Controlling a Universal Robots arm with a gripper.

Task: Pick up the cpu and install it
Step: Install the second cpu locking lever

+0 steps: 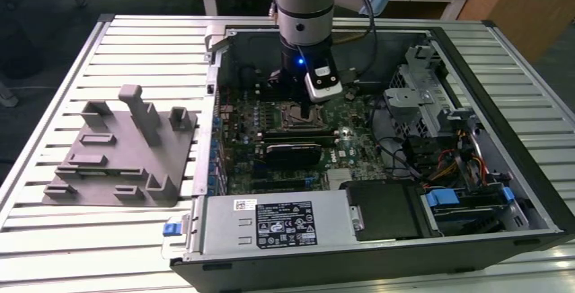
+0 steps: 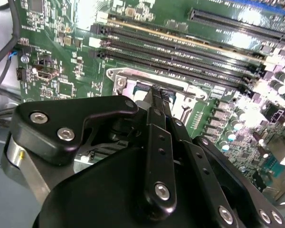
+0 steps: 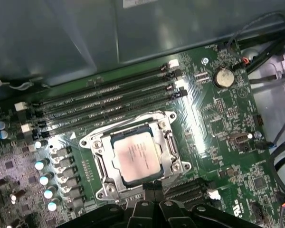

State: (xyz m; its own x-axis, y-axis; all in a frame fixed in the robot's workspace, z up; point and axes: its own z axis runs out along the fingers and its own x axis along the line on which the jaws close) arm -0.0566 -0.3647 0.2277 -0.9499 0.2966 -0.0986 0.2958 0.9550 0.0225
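The cpu [image 3: 135, 156] lies flat in the metal-framed socket [image 3: 100, 163] on the green motherboard [image 3: 218, 118], just beside the memory slots [image 3: 104, 107]. The tool [image 3: 152, 186] hangs directly over the socket's edge, fingers drawn narrow together, gripping nothing, inside the open computer case [image 1: 503, 71].

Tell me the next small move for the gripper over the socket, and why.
Probably a short, straight move down toward the board. In the first wrist view the cpu already lies flat and square inside the socket, its silvery top fully exposed, and the gripper sits at the socket's edge rather than around the chip. Nothing seems left to place, so pressing at the socket with shut fingers looks likeliest.
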